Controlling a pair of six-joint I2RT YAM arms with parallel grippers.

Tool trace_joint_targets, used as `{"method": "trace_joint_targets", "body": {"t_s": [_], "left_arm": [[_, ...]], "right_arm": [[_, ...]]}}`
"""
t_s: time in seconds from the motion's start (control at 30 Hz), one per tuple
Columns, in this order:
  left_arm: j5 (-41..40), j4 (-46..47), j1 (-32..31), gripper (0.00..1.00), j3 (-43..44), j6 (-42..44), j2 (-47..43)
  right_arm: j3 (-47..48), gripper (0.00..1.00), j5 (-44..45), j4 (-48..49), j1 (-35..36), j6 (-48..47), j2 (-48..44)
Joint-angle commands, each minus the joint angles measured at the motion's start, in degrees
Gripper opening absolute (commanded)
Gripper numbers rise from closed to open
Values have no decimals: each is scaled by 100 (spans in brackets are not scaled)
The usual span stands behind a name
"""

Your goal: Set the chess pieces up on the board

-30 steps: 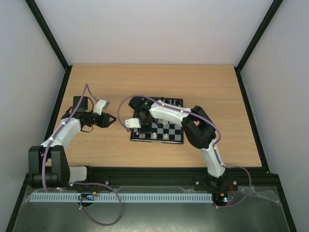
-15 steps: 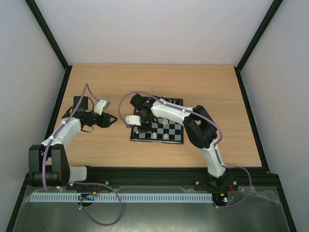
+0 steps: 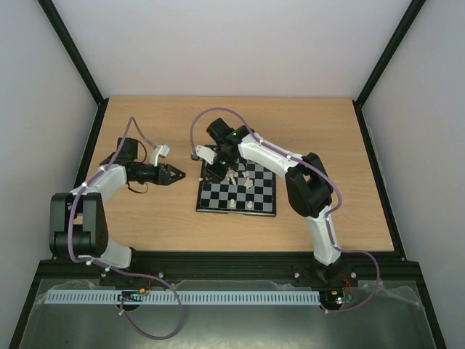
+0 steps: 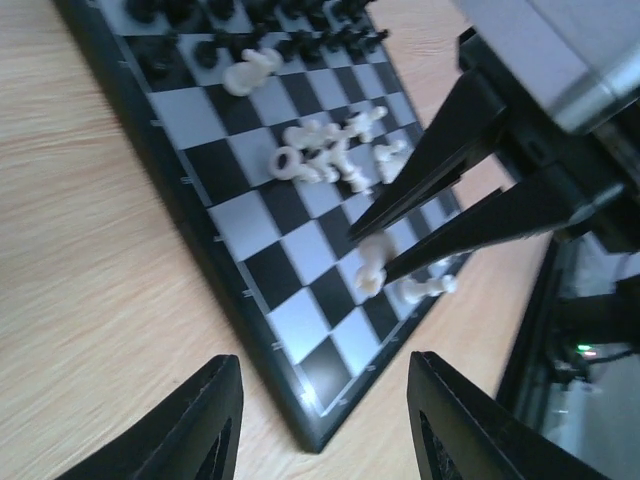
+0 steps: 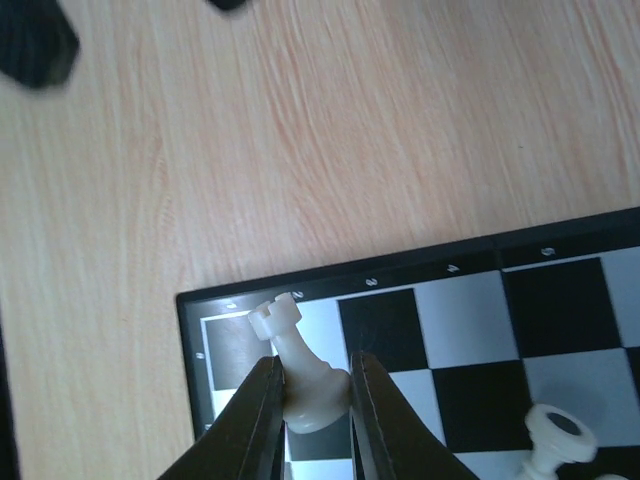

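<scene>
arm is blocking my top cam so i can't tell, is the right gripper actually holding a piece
Observer: Yes. In the right wrist view the right gripper is shut on a cream-white rook, which is tilted at a corner of the board.
Operator: is the left one carrying anything
Observer: No. In its own wrist view the left gripper is open, with nothing between its fingers.
Operator: are the other white ones set up yet
Observer: Not yet. The left wrist view shows a jumbled cluster of white pieces mid-board.
</scene>
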Motion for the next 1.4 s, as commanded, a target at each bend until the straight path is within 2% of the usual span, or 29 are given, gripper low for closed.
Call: {"method": "trace_joint_targets", "body": {"t_s": [0.0,0.23,0.57,0.63,0.73,0.8,1.17,1.37], "left_arm": [[1188,-178,-239,49,266,-386,380],[1355,5,-680,44,319,-652,788],[1452,162,-807,37,441,-778,1181],[1429,183,-807,37,434,-797,1203],[1203,233,-807,46,439,-883,1202],[1124,274,-807,47,424,-927,1210],[1380,357,-820,29,411,-893,1327],[1412,348,-879,26,442,-866,1376]], "right_arm": [[75,11,-493,-170,60,459,-121],[95,11,-611,-153,60,571,-167],[-40,11,-620,-158,60,527,-288],[-32,11,-632,-158,60,531,-281],[-26,11,-649,-158,56,540,-264],[-27,11,-649,-166,61,540,-256],[-89,11,-647,-149,61,563,-264],[-98,11,-682,-141,61,575,-264]]}}
